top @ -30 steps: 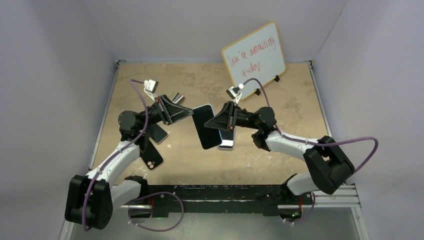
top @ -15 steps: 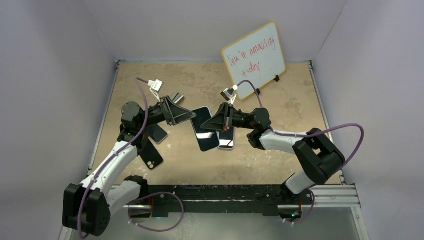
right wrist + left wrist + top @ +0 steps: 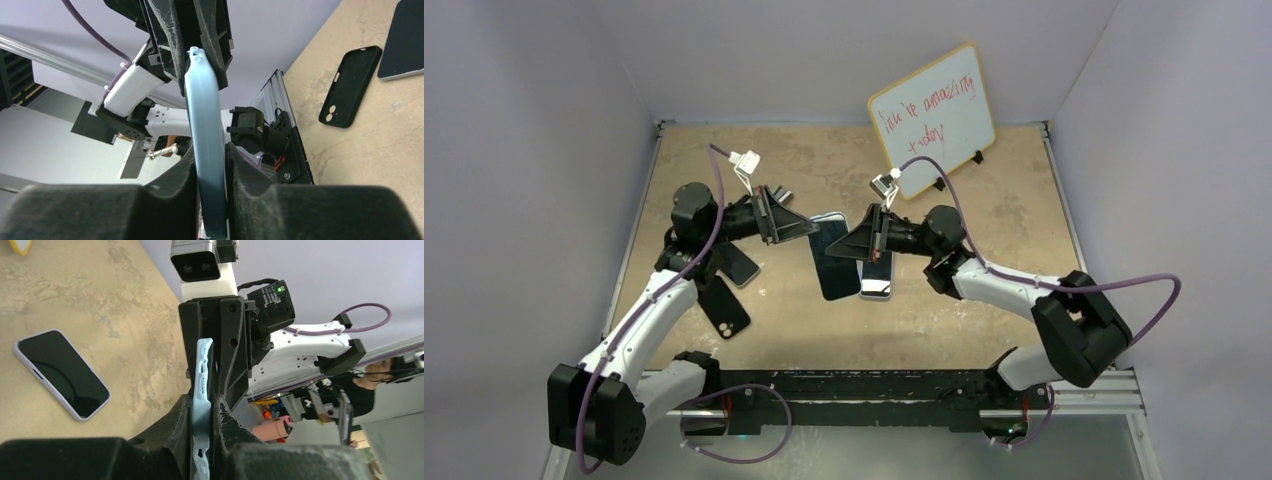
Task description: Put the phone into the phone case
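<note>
A light blue phone case (image 3: 834, 258) with a dark phone face showing inside its rim hangs above the middle of the table. My left gripper (image 3: 808, 229) is shut on its far left corner; the left wrist view shows the case's blue edge (image 3: 204, 365) pinched between the pads of that gripper (image 3: 202, 402). My right gripper (image 3: 838, 246) is shut on its right side, and the right wrist view shows the blue rim (image 3: 200, 100) clamped in that gripper (image 3: 210, 155). How far the phone sits in the case is hidden.
A phone with a pale rim (image 3: 876, 276) lies screen-up under the right gripper, also seen as the phone (image 3: 61, 373). A black case (image 3: 727, 310) and other phones (image 3: 739, 264) lie at the left. A whiteboard (image 3: 932, 118) stands at the back right.
The left arm has turned its gripper a little and kept hold of the case near its far corner. The case has turned slightly and now hangs a little more upright between the grippers.
</note>
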`<state>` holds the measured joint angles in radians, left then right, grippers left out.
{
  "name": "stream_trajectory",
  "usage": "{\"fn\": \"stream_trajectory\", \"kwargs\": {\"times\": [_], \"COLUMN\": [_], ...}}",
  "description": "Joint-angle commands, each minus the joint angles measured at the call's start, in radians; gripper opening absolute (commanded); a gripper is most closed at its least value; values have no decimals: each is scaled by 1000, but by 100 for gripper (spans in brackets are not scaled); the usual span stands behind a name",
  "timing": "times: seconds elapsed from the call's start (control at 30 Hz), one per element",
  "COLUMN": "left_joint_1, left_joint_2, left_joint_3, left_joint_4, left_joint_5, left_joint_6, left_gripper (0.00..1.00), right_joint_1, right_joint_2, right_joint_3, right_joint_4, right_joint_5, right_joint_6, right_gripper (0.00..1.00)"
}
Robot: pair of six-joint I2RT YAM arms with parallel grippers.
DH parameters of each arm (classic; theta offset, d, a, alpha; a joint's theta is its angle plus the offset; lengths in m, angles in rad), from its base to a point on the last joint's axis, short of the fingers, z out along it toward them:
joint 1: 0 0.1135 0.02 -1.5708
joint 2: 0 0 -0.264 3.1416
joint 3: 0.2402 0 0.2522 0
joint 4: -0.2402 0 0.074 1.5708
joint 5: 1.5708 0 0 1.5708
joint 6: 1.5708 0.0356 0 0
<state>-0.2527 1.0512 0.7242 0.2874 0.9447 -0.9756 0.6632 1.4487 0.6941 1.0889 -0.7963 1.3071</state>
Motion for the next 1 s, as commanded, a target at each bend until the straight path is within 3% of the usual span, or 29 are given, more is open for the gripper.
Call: {"fn": "stream_trajectory", "kwargs": {"times": [0.0, 0.03, 0.13, 0.23, 0.43, 0.63, 0.83, 0.9, 0.97], "left_joint_1": [4, 4, 4, 4, 4, -3, -107, -122, -123], "left_joint_2": [-19, -22, -36, -63, -98, -95, -49, -38, -35], "left_joint_3": [44, 35, -22, -69, -77, -172, -221, -226, -235], "left_joint_4": [-76, -54, 62, 99, 13, 216, 307, 309, 312], "left_joint_5": [8, 19, 57, 68, 100, 117, 54, 39, 30], "left_joint_6": [94, 71, -19, -35, 34, -107, -156, -151, -145], "left_gripper": [18, 29, 43, 50, 60, 60, 60, 53, 29], "right_joint_1": [7, 7, 7, 7, 7, 7, 6, 6, 6], "right_joint_2": [-73, -75, -90, -115, -160, -176, -139, -120, -103], "right_joint_3": [77, 75, 58, 39, 32, 30, 20, 11, 7], "right_joint_4": [2, 10, 44, 45, 21, -6, 11, 25, 30], "right_joint_5": [24, 27, 54, 114, 217, 296, 322, 328, 328], "right_joint_6": [-53, -49, -24, -11, -32, -52, -58, -50, -45], "right_gripper": [16, 12, 8, 8, 8, 8, 8, 8, 8]}}
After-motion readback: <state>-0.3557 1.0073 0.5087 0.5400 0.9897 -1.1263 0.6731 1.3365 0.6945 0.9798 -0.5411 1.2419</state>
